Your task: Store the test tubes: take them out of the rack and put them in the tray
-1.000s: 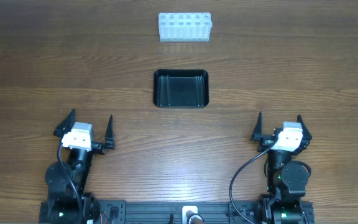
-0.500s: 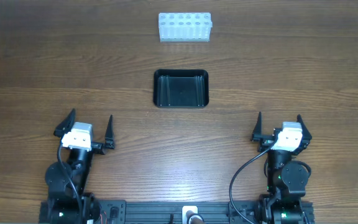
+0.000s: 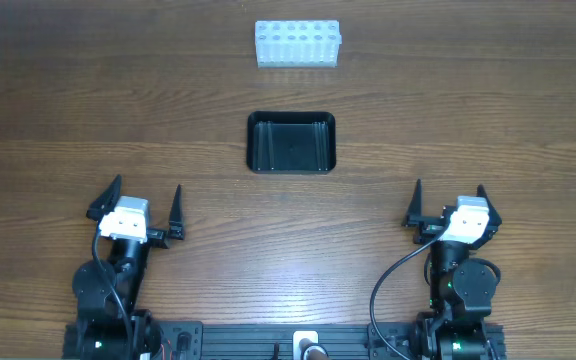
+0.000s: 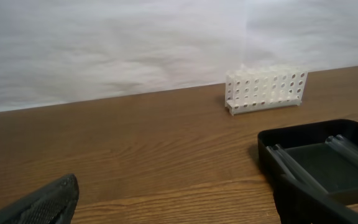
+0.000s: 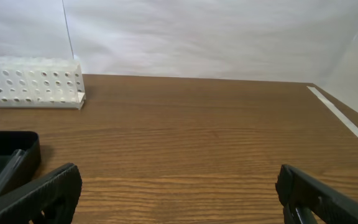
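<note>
A white test tube rack [image 3: 298, 44] stands at the table's far edge, also seen in the left wrist view [image 4: 266, 90] and the right wrist view [image 5: 33, 83]. I cannot tell whether tubes stand in it. The black tray [image 3: 291, 165] lies in front of the rack, near the table's middle. Clear tubes [image 4: 348, 149] lie along its inner sides. My left gripper [image 3: 146, 200] is open near the front left, well short of the tray [image 4: 267, 147]. My right gripper [image 3: 450, 195] is open near the front right, with nothing between its fingers.
Bare wooden table [image 3: 88, 100] spreads on all sides of the tray and rack. A white backdrop [image 4: 135, 43] rises behind the table's far edge. A white strip [image 5: 344, 118] runs along the table at the far right.
</note>
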Controlling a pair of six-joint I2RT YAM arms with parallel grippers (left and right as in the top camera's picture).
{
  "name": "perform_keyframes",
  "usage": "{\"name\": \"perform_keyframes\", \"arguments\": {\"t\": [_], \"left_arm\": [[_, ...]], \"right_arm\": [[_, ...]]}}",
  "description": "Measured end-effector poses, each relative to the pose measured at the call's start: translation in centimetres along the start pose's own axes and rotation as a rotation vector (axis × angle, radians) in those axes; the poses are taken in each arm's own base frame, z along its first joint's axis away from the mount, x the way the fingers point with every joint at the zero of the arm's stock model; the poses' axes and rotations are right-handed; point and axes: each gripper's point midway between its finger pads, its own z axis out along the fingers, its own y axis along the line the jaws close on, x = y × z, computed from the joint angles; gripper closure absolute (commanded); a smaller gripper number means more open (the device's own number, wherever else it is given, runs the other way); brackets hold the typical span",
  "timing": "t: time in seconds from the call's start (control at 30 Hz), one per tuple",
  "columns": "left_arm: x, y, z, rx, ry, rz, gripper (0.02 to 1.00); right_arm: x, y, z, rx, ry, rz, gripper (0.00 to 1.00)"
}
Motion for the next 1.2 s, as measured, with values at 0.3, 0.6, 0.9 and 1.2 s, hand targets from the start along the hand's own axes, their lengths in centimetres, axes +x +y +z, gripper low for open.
{"name": "perform_keyframes", "arguments": {"t": [0.3, 0.6, 0.9, 1.2], "left_arm": [[0.00, 0.00, 0.00, 0.000, 0.000, 0.000, 0.018], [0.00, -0.01, 0.00, 0.000, 0.000, 0.000, 0.018], [0.00, 0.00, 0.00, 0.000, 0.000, 0.000, 0.018], [0.00, -0.01, 0.00, 0.000, 0.000, 0.000, 0.018]], "right_arm": [[0.00, 0.01, 0.00, 0.000, 0.000, 0.013, 0.007], [0.00, 0.01, 0.00, 0.000, 0.000, 0.014, 0.007], [0.00, 0.01, 0.00, 0.000, 0.000, 0.014, 0.007], [0.00, 0.00, 0.00, 0.000, 0.000, 0.014, 0.007]]}}
